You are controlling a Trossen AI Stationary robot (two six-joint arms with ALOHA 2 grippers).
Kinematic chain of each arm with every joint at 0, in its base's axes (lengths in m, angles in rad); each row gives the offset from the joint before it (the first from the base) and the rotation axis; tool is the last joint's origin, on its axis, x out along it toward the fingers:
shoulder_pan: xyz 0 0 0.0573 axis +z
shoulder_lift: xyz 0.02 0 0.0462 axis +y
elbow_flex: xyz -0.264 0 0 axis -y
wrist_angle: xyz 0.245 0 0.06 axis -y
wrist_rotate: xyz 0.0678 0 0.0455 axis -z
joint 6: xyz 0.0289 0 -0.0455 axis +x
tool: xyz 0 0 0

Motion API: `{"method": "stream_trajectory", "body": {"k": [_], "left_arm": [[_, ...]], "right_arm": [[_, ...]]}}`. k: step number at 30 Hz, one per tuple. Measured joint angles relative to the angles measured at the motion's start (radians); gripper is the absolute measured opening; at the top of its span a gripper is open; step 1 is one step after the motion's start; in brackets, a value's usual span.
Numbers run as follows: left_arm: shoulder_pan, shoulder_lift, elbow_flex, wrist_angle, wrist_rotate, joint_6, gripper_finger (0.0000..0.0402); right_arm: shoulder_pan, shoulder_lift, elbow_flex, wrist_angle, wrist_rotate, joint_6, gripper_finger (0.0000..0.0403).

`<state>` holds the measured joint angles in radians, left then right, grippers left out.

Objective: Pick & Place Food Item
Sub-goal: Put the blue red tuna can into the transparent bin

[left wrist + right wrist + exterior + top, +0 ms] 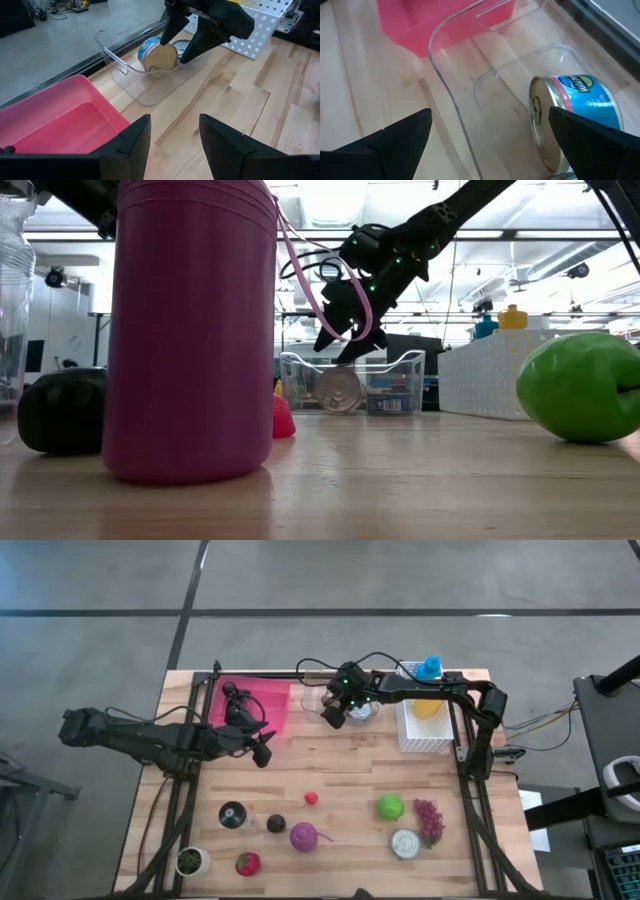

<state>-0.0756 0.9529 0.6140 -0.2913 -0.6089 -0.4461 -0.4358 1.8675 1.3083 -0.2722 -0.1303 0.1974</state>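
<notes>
A tin can with a blue label lies on its side in a clear plastic bin at the table's far middle, its gold end facing the left arm. A second can sits to the right of it. My right gripper hangs open just above the bin, pointing down, with the can below and ahead of its fingers; it also shows in the low view. My left gripper waits open over bare wood near the pink bin, well short of the can.
A white perforated basket with a yellow and a blue item stands right of the clear bin. Near the front edge lie a green apple, grapes, a small red item, a purple cup and more food. Bare wood lies mid-table.
</notes>
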Motion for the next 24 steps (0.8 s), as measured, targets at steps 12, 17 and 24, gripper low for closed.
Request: {"method": "stream_trajectory", "body": {"k": [12,17,24], "left_arm": [[0.000,0.000,0.000,0.000,0.000,0.000,0.0173],[0.000,0.000,0.000,0.000,0.000,0.000,0.0170],[0.000,0.000,0.000,0.000,0.000,0.000,0.0172]], "right_arm": [[-0.035,0.000,-0.002,0.017,0.056,-0.018,0.0400],[-0.057,0.000,-0.002,0.043,0.055,-0.017,0.0400],[-0.066,0.000,-0.004,0.041,0.053,0.000,0.0400]]}}
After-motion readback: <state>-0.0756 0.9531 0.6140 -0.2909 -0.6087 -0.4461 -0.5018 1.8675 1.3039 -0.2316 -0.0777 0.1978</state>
